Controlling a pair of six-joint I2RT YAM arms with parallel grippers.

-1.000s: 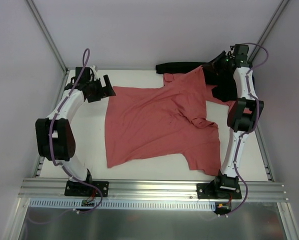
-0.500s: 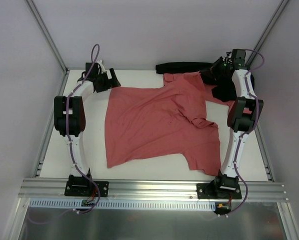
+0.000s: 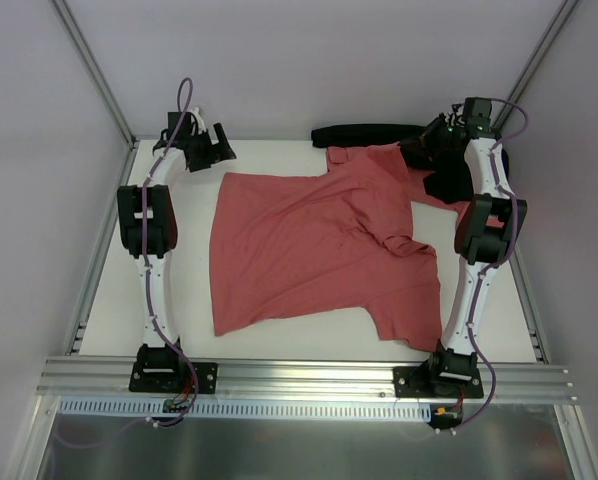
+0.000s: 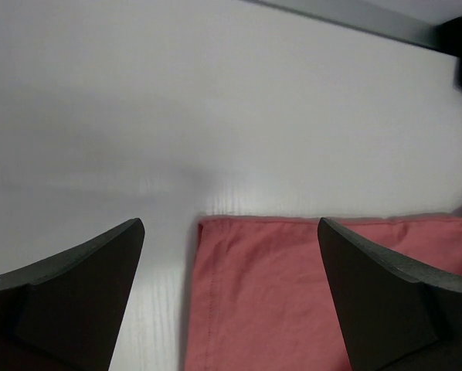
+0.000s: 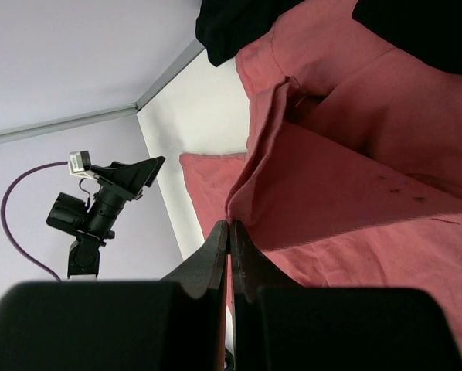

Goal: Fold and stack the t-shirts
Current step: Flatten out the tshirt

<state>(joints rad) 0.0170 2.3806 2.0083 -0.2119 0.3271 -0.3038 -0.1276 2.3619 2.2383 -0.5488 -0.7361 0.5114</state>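
**Salmon-red shirt spread open, far-left corner waiting**

The t-shirt (image 3: pixel 319 250) lies across the middle of the white worktop (image 3: pixel 179 290), bunched near its right sleeve. Its far-right part rises to the right claw (image 5: pixel 228 228), whose fingers are pressed together on a ridge of the cloth. The left claw (image 4: pixel 229 232) hangs with its fingers wide apart over the far-left corner. That corner probably wants a straight descent, both layers caught inside the hem, then a lift level with the right side. A black cloth (image 3: pixel 364 133) lies along the far edge.
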